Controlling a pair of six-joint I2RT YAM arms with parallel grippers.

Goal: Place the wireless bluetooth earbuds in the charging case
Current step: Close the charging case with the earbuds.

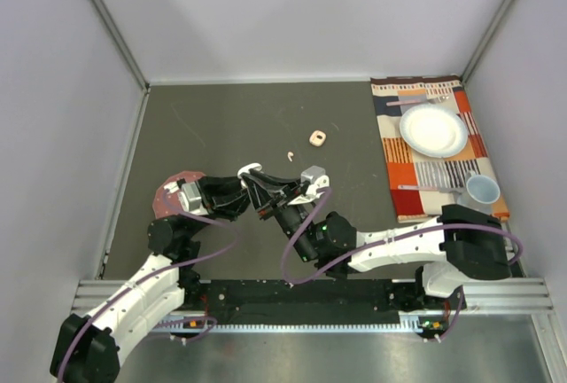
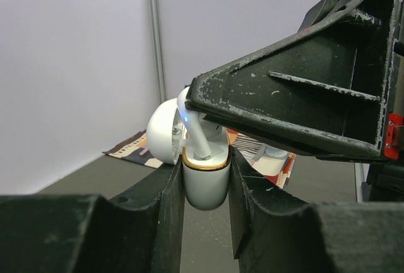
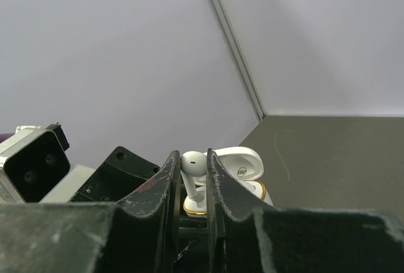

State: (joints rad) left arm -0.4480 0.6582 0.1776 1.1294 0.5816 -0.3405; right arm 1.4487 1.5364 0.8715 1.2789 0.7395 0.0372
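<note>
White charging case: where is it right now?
Lifted off the table left of centre, the white case sits lid-open in the left tool; the right tool holds a white earbud whose stem enters it, seen in both wrist views.

The table is lit evenly and softly from overhead, and only faint shadows are cast on it. The pale walls are rendered bright. In the left wrist view the near fingers are blurred (they sit very close), while the charging case and earbud are shown sharply.
</note>
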